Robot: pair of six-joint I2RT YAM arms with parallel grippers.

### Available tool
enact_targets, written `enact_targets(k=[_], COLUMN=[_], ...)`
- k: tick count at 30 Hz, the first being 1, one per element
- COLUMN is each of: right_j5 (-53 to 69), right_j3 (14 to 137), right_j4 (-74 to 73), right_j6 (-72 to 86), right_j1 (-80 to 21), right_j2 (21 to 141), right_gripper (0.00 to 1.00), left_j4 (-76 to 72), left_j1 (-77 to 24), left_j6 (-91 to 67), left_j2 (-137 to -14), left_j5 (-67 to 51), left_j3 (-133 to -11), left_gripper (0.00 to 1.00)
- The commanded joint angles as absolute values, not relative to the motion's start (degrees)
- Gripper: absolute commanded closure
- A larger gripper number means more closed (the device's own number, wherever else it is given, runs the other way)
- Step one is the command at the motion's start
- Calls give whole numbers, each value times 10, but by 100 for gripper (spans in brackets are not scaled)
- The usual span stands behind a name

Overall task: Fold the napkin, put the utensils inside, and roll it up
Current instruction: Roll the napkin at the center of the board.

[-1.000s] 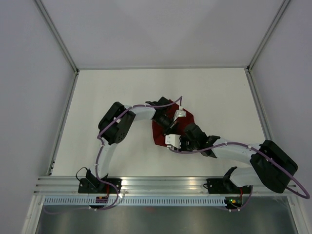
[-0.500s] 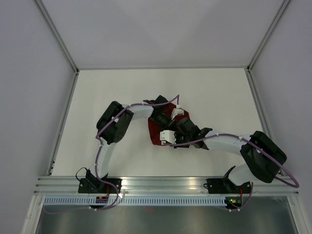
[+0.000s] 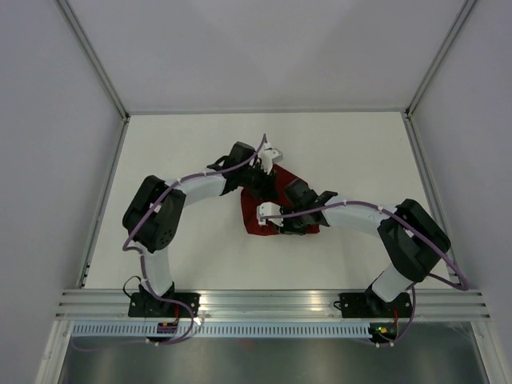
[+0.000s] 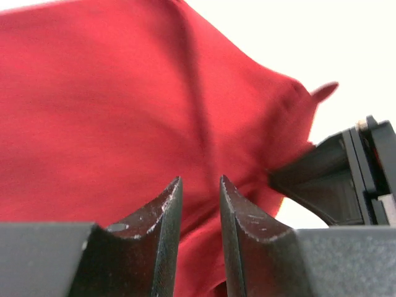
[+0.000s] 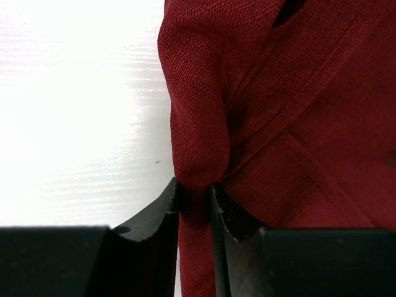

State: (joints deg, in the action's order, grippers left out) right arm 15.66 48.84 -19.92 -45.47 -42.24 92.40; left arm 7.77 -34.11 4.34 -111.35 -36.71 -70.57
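Note:
The dark red napkin (image 3: 250, 218) lies bunched in the middle of the white table (image 3: 176, 144), mostly under both arms. My left gripper (image 3: 268, 172) is at its far edge; in the left wrist view (image 4: 200, 182) the jaws stand close together with red cloth (image 4: 124, 93) in the narrow gap. My right gripper (image 3: 276, 218) is at the near left part; in the right wrist view (image 5: 195, 185) it pinches a rolled fold of the napkin (image 5: 297, 93). The right gripper also shows in the left wrist view (image 4: 334, 179). The fork is hidden.
Grey walls with metal corner posts (image 3: 100, 72) enclose the table on three sides. A slotted aluminium rail (image 3: 264, 302) runs along the near edge by the arm bases. White tabletop (image 5: 80, 93) shows left of the fold.
My left gripper has moved up and to the left, toward the far edge of the napkin. My right gripper has barely moved, and the cloth has shifted and bunched.

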Motion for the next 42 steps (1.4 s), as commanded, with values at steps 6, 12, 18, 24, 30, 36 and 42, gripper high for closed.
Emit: enact_targets(k=[6, 12, 18, 24, 30, 36, 42], right_j5=[282, 329, 348, 354, 364, 364, 367], right_j3=[567, 678, 784, 858, 941, 978, 988], right_j4=[-411, -536, -618, -654, -715, -729, -732], right_j6=[-468, -488, -501, -500, -497, -490, -489], right_j1=[-397, -371, -340, -326, -318, -306, -297], right_j2=[1030, 1126, 1230, 1310, 1375, 1404, 1419], right_gripper=[99, 99, 100, 99, 99, 99, 99], left_j4=[-135, -258, -345, -339, -262, -218, -215], left_j1=[-284, -283, -302, -425, -536, -612, -642], left_j6=[-90, -97, -22, 206, 343, 384, 420], left_j2=[-932, -760, -618, -585, -623, -707, -803], left_j5=[-76, 86, 118, 101, 98, 110, 99], left_j3=[-602, -465, -358, -329, -323, -328, -331], left_gripper=[66, 66, 64, 61, 57, 55, 51])
